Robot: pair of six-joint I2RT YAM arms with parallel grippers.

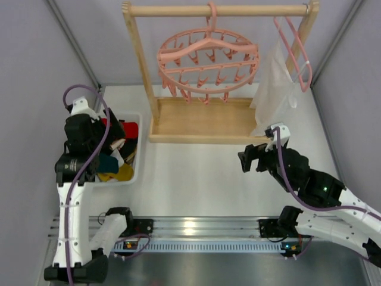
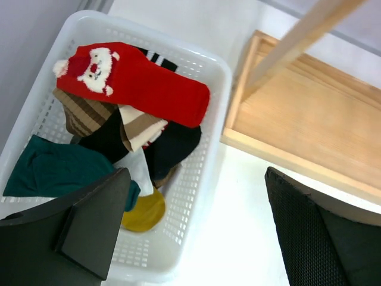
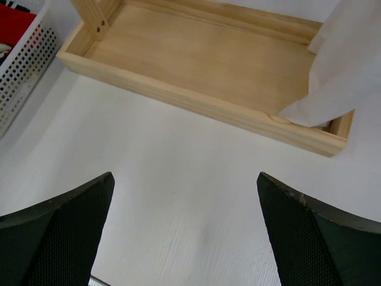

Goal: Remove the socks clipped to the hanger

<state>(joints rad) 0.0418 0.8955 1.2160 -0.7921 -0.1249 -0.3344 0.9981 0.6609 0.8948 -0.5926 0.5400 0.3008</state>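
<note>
The round pink ring hanger (image 1: 208,62) hangs by its hook from the wooden rack's top bar; I see no socks on its clips. Several socks lie in a white basket (image 1: 136,156) at the left: a red one with a Santa face (image 2: 137,80), a dark teal one (image 2: 56,170), a black one (image 2: 172,146), striped brown ones and a yellow one (image 2: 144,211). My left gripper (image 2: 196,232) is open and empty above the basket. My right gripper (image 3: 184,232) is open and empty over the bare table, in front of the rack's base.
The wooden rack (image 1: 199,119) with its tray base (image 3: 208,59) stands at the back centre. A plain pink triangular hanger (image 1: 294,50) holds a white translucent garment (image 1: 275,89) at the rack's right end. Grey walls close both sides.
</note>
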